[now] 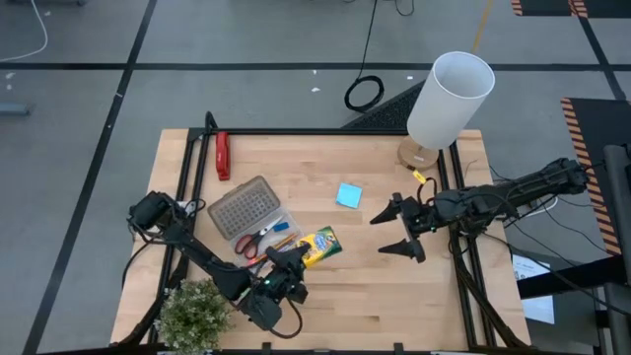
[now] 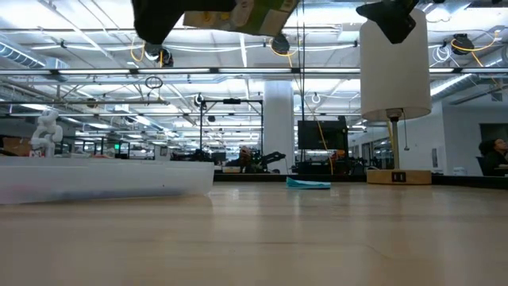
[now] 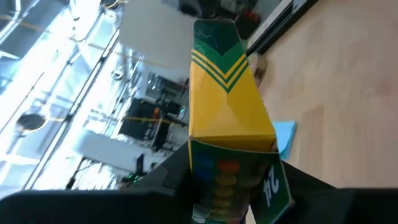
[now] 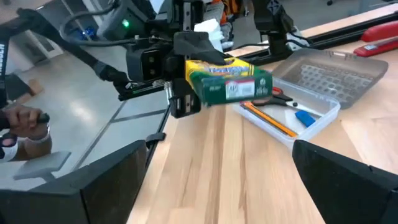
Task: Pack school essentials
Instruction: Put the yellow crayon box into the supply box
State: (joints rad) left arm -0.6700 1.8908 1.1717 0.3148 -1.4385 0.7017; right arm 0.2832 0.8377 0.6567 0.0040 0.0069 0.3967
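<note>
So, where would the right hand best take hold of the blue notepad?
Probably from above, pinching two opposite edges: the notepad lies flat and thin on the table, clear of other items. The open right hand hovers beside it. Left hand holds the crayon box.

Open table (image 1: 365, 276) between the clear plastic case (image 1: 258, 219) and right end effector (image 1: 402, 229); only the light-blue notepad (image 1: 348, 195) lies there. White lamp (image 1: 446, 104) blocks the far right corner, potted plant (image 1: 195, 312) the near left.

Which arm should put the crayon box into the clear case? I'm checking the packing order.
Left. Its end effector already holds the crayon box lifted beside the clear case; the right end effector waits open, farther off.
</note>
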